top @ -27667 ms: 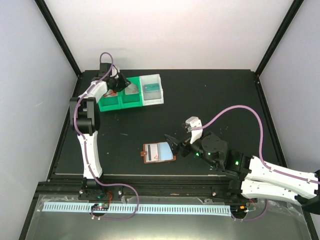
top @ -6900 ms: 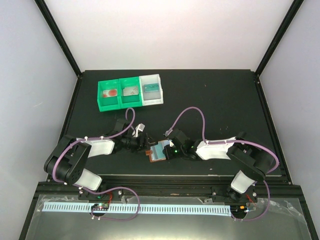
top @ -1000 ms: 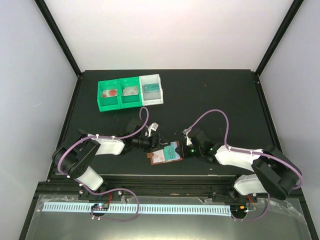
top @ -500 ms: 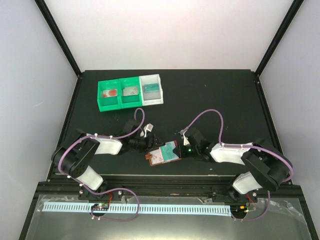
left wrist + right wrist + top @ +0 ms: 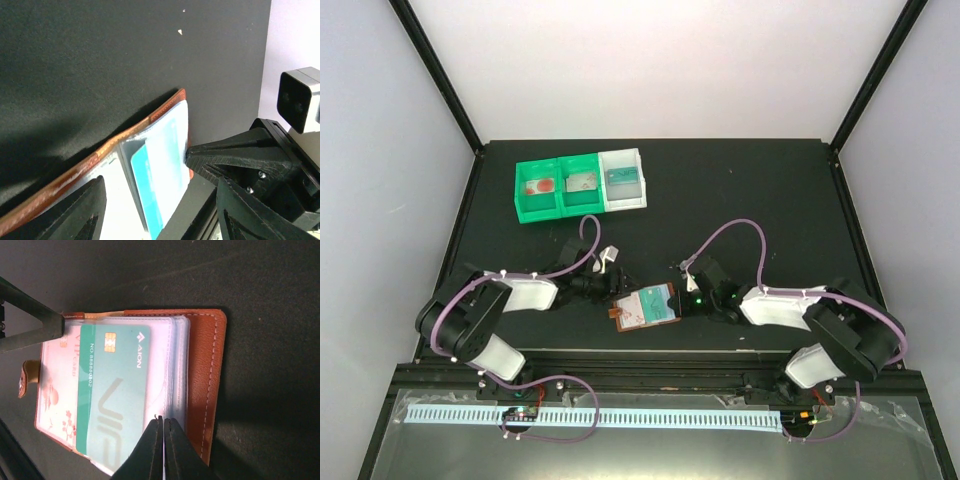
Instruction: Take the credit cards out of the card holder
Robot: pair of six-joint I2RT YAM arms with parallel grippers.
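The right gripper [image 5: 163,421] has its fingers pressed together. Their tips meet at the near edge of the card holder [image 5: 202,370], where the teal card [image 5: 112,395] borders the clear pocket leaves [image 5: 176,365]. Whether a card or a leaf is pinched between them cannot be told.

The left gripper [image 5: 160,185] has its fingers spread. One fingertip touches the holder's opposite edge, and nothing is gripped.

The card holder lies open and flat on the black table [image 5: 750,200], between the two grippers near the table's front edge. The teal card, marked VIP, sits partly out of its pocket. A pink card [image 5: 52,405] with a flower print lies under it, beside the holder's tab [image 5: 27,377].

A green bin [image 5: 540,213] and a white bin [image 5: 625,203] stand well apart from the holder, toward the far left of the table.
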